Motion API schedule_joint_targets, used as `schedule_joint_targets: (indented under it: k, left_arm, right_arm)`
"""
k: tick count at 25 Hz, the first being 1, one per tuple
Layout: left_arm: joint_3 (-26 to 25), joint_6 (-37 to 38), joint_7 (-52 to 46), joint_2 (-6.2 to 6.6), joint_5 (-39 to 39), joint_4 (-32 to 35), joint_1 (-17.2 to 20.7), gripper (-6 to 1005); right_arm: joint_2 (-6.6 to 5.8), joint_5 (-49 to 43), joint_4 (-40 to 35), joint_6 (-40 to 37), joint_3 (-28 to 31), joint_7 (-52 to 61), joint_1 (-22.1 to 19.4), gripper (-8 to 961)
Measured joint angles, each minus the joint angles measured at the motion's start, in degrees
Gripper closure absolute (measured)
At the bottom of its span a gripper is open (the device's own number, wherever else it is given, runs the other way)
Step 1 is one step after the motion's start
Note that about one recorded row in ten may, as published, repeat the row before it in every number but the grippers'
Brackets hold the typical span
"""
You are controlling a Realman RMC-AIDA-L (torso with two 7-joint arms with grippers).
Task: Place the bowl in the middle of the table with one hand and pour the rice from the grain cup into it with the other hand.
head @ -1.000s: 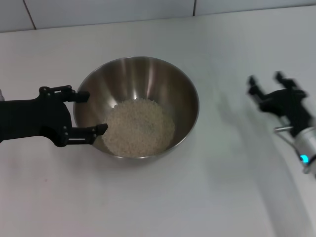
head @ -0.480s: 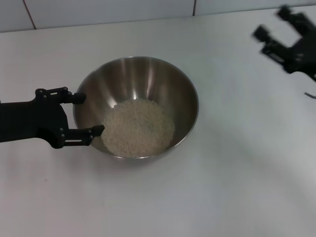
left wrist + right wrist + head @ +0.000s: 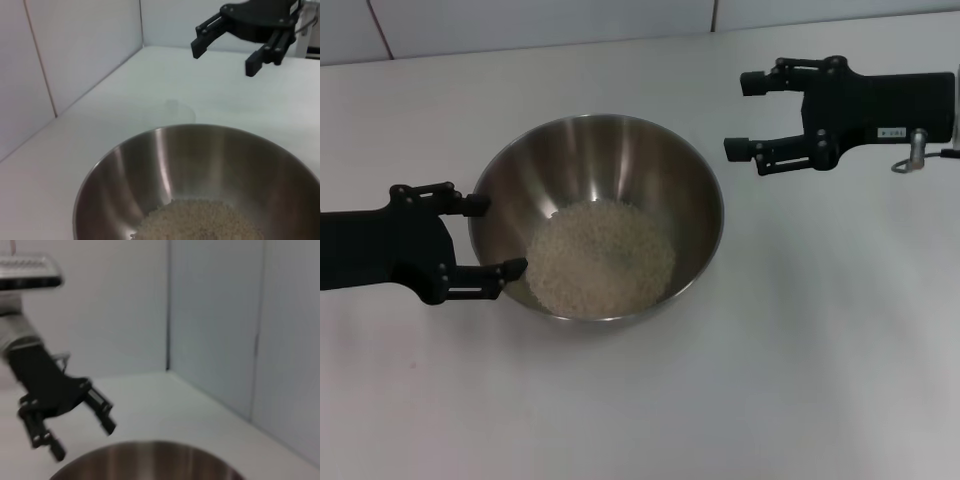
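Note:
The steel bowl point(image 3: 620, 150) stands mid-table with a heap of rice point(image 3: 600, 260) in its bottom. My left gripper point(image 3: 496, 237) is open at the bowl's left side, its fingertips over the rim and holding nothing. My right gripper point(image 3: 740, 115) is open and empty, above the table to the right of and behind the bowl, pointing left. The left wrist view shows the bowl point(image 3: 125, 165), the rice point(image 3: 200, 220) and the right gripper point(image 3: 224, 59) beyond. The right wrist view shows the bowl's rim point(image 3: 150, 446) and the left gripper point(image 3: 82, 440). The grain cup is not clearly in view.
The white table point(image 3: 800, 380) runs back to a tiled wall point(image 3: 540, 20). In the left wrist view a faint clear rounded outline point(image 3: 179, 107) lies on the table beyond the bowl; I cannot tell what it is.
My right gripper has swung from the right edge up and round, and now points left toward the bowl. My left gripper has slid slightly left, away from the bowl's middle.

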Motion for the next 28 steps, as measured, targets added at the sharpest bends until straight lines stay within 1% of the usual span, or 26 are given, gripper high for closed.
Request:
schedule_joint_targets:
  k: [3, 7, 9, 13, 21, 28]
  left_arm:
    - [0.00, 0.00, -0.19, -0.02, 0.26, 0.00, -0.01, 165]
    - [0.00, 0.00, -0.48, -0.03, 0.31, 0.00, -0.04, 165]
    - [0.00, 0.00, -0.51, -0.03, 0.31, 0.02, -0.05, 165]
    - [0.00, 0.00, -0.51, -0.03, 0.31, 0.15, -0.05, 165]
    - [0.12, 0.00, -0.58, -0.02, 0.29, 0.49, -0.12, 165]
    - [0.18, 0.00, -0.59, -0.02, 0.28, 0.53, -0.14, 165]
  right_arm:
    - [-0.11, 5.80, -3.64, 0.43, -12.31, 6.73, -2.47, 118]
    - [0.05, 11.50, -8.05, 2.36, -22.45, 10.71, -5.68, 118]
    - [0.01, 13.17, -9.32, 3.27, -25.51, 11.81, -6.77, 118]
    - [0.06, 13.71, -10.47, 4.34, -28.22, 12.72, -7.85, 118]
    - [0.03, 13.64, -10.32, 4.96, -30.27, 13.58, -8.08, 118]
    - [0.05, 13.76, -10.46, 5.08, -30.53, 13.63, -8.08, 118]
